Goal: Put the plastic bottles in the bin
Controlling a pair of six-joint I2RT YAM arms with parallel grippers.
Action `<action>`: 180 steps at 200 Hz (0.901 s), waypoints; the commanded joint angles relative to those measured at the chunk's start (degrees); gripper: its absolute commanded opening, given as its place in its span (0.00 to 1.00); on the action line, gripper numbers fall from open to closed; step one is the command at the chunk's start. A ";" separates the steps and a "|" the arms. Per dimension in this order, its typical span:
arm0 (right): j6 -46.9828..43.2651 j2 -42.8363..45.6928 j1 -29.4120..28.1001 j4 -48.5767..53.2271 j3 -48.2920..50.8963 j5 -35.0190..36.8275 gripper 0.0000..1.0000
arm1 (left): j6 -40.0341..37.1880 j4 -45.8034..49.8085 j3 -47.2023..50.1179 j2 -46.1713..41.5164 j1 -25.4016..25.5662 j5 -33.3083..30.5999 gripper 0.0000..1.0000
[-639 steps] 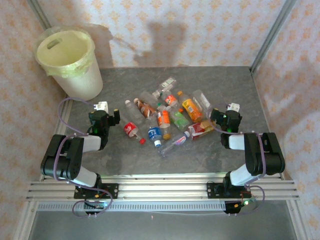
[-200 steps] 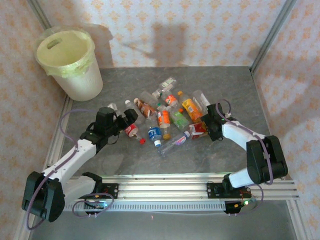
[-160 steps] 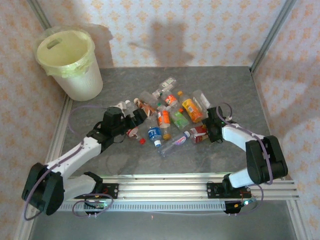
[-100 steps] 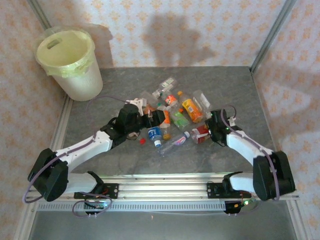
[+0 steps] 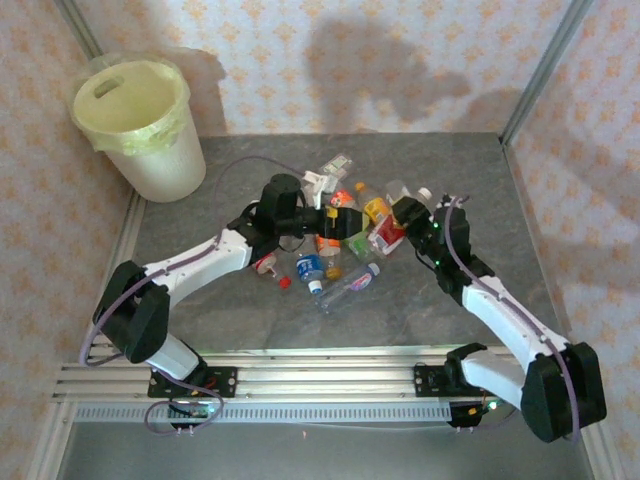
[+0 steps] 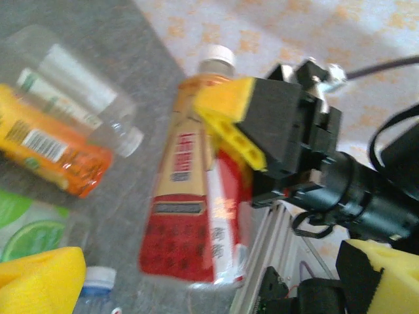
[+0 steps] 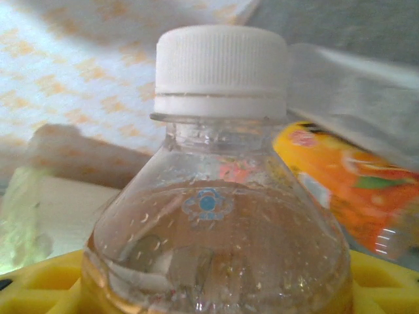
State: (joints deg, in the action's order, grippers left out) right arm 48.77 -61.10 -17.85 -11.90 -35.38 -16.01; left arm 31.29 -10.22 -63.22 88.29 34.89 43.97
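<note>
Right gripper (image 7: 216, 294) clamped on white-capped red-labelled bottle (image 7: 219, 216); left gripper (image 6: 211, 265) spread wide, that bottle directly ahead of it.

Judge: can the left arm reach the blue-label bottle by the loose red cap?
Probably yes: the blue-label bottle lies uncovered, left claw open nearby; right claw holds a red-label bottle aside.

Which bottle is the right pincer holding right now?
The red-labelled bottle with the white cap, clamped in the right pincer. The other bottles lie loose on the table.
</note>
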 commanded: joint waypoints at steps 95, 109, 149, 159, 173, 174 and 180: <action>-4.16 -4.45 -6.51 -13.68 -9.70 -15.98 0.58 | -12.71 13.67 -12.01 5.14 1.69 7.22 0.93; -1.94 -5.24 -6.68 -15.30 -10.02 -16.07 0.58 | -11.47 10.98 -10.81 4.90 1.67 8.35 0.88; -1.09 -5.61 -6.83 -15.00 -11.35 -16.22 0.60 | -11.12 9.74 -7.88 2.66 1.63 5.53 0.60; -0.95 -5.63 -6.80 -14.58 -11.71 -16.57 0.63 | -10.49 8.75 -7.02 1.94 1.63 3.64 0.60; -0.46 -5.67 -6.84 -13.94 -12.15 -17.04 0.70 | -10.06 8.09 -6.57 1.54 1.64 1.09 0.59; -0.40 -5.64 -6.80 -13.76 -12.20 -16.99 0.71 | -10.08 8.10 -6.57 1.54 1.61 0.93 0.59; -0.18 -5.63 -6.84 -13.23 -12.49 -16.82 0.76 | -10.02 8.36 -6.66 1.45 1.60 -0.65 0.59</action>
State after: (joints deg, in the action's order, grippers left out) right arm 43.88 -67.20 -24.82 -23.05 -43.66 -31.75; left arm 23.66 1.04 -71.37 92.18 36.27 48.16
